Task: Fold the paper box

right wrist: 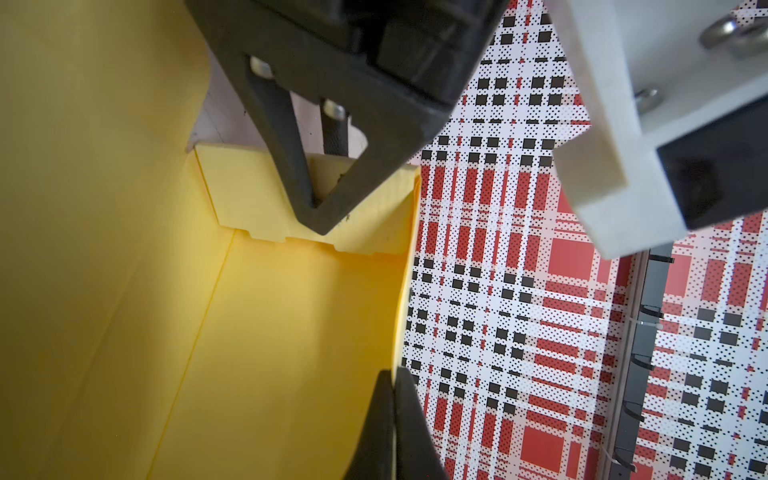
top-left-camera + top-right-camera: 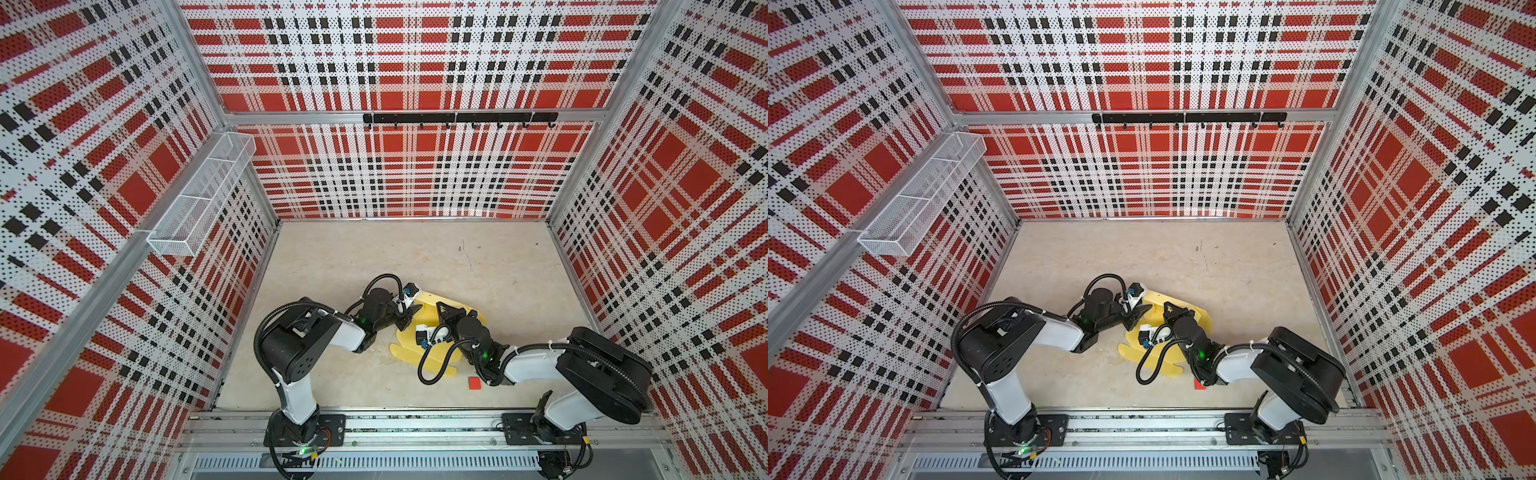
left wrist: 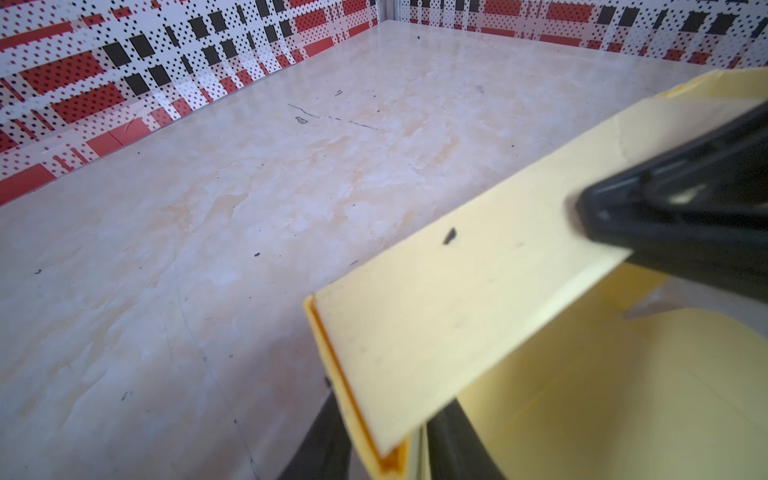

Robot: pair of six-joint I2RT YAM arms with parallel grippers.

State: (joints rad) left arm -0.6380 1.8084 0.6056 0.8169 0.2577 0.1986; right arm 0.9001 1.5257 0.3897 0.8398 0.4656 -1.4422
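The paper box (image 2: 404, 347) sits in the middle of the table (image 2: 374, 257), half folded, right between the two arms. The right gripper (image 1: 392, 395) is pressed together and pinches the edge of one side wall. The left gripper (image 2: 410, 318) comes from the other side, with the folded end flap between its fingers. I cannot tell if it squeezes. The flap runs from wall to wall. A small red square (image 2: 474, 382) lies near the right arm, not in the way.
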